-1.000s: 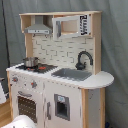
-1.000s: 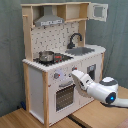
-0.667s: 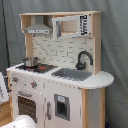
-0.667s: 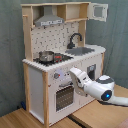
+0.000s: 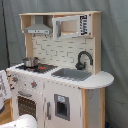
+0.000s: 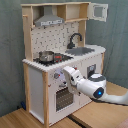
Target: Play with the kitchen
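Knob work on kitchen [image 6: 60,65] front judged as step in hand: approach square to panel, close gently, turn without dragging sideways. Arm reaches in from second exterior view's right, wrist extended toward upper front panel, gripper [image 6: 69,74] at knob row above oven door [image 6: 64,97]. Jaws state: open. Pot [image 6: 46,56] on stovetop above and behind jaws; faucet [image 6: 75,38] further back. Kitchen upright on wooden tabletop [image 6: 20,120].

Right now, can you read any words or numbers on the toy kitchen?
No words or numbers can be read.
Microwave door: dark marks on a panel, too blurred to read.
Knobs: no markings legible.
Pot, faucet, hood: no text visible.
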You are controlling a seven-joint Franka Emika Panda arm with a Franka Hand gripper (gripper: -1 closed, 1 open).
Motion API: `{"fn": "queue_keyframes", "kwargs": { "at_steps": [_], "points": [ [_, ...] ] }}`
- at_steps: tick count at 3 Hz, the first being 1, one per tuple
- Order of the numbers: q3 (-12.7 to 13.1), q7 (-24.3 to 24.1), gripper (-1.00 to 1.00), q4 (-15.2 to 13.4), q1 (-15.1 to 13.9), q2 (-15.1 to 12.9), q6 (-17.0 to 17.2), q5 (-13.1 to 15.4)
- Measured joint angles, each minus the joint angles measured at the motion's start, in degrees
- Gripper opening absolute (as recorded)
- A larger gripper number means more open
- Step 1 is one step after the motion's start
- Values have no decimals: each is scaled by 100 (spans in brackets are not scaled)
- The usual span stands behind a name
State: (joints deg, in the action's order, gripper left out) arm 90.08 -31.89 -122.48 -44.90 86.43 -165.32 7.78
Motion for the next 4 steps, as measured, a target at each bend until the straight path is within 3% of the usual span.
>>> {"fn": "queue_keyframes", "kwargs": {
  "at_steps": [1, 3, 4],
  "points": [
    [8, 228, 100, 418, -350, 0, -69, 48],
    [142, 1368, 100, 422, -569, -16, -98, 59],
    [34, 1592, 100, 562, -720, -52, -82, 59]
  ]
}}
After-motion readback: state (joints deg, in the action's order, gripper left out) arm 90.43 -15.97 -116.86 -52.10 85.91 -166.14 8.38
